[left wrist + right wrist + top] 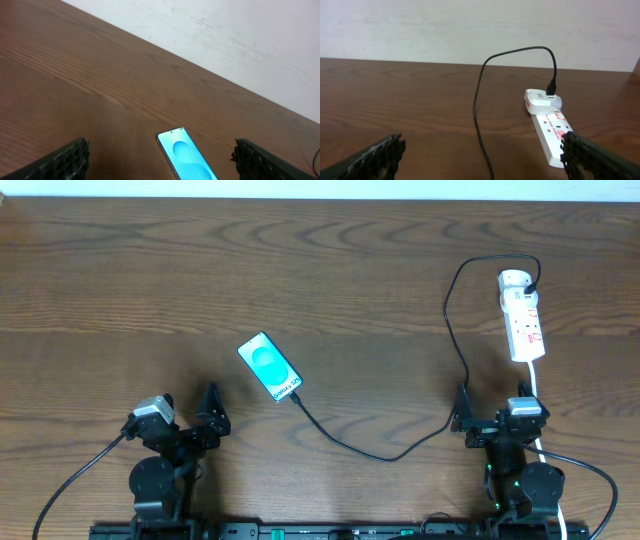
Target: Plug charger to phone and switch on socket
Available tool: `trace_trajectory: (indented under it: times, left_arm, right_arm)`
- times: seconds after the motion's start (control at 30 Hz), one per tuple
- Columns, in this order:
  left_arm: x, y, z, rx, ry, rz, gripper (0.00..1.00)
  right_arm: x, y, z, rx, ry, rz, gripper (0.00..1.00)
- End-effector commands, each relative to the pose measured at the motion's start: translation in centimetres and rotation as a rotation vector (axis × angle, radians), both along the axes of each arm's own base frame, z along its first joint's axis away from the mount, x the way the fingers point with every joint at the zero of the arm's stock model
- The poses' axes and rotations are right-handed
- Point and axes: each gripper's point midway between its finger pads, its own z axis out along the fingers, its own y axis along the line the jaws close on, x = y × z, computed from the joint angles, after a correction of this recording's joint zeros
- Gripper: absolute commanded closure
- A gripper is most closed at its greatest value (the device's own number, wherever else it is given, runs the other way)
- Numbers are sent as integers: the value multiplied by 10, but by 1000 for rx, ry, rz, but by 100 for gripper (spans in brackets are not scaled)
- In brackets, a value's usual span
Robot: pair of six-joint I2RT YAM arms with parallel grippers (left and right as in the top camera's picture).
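Observation:
The phone (270,367) lies flat and slanted on the wooden table, teal screen up; in the left wrist view the phone (187,157) sits just ahead, between my spread fingers (65,161). The charger (390,457) is a thin black cable running from the phone's near end in a loop to a white adapter (516,280) in the socket (526,325). Whether its tip is seated in the phone I cannot tell. My left gripper (190,408) is open and empty, below-left of the phone. My right gripper (495,408) is open and empty, just short of the socket (552,135), with the charger (476,100) passing below its fingers.
The socket's white cord (538,385) runs down past the right arm. A pale wall (470,25) stands behind the table's far edge. Bare wood spreads across the left and middle of the table (120,290).

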Motion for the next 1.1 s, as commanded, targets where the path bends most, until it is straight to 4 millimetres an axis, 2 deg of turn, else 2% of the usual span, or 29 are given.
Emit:
trace_trajectory:
  times: [0.0, 0.33, 0.43, 0.67, 1.07]
  left_arm:
    - [-1, 2, -13, 12, 36, 5, 8]
    - [-1, 2, -13, 12, 36, 5, 8]
    - [-1, 9, -12, 26, 35, 48, 8]
    - [0, 7, -17, 360, 58, -42, 8]
    - [-1, 6, -19, 359, 66, -49, 8]
  right_arm:
    - [0, 0, 0, 12, -2, -6, 1]
    - [0, 0, 0, 12, -2, -6, 1]
    - [0, 0, 0, 12, -2, -6, 1]
    - [0, 0, 0, 12, -2, -6, 1]
    - [0, 0, 0, 12, -2, -6, 1]
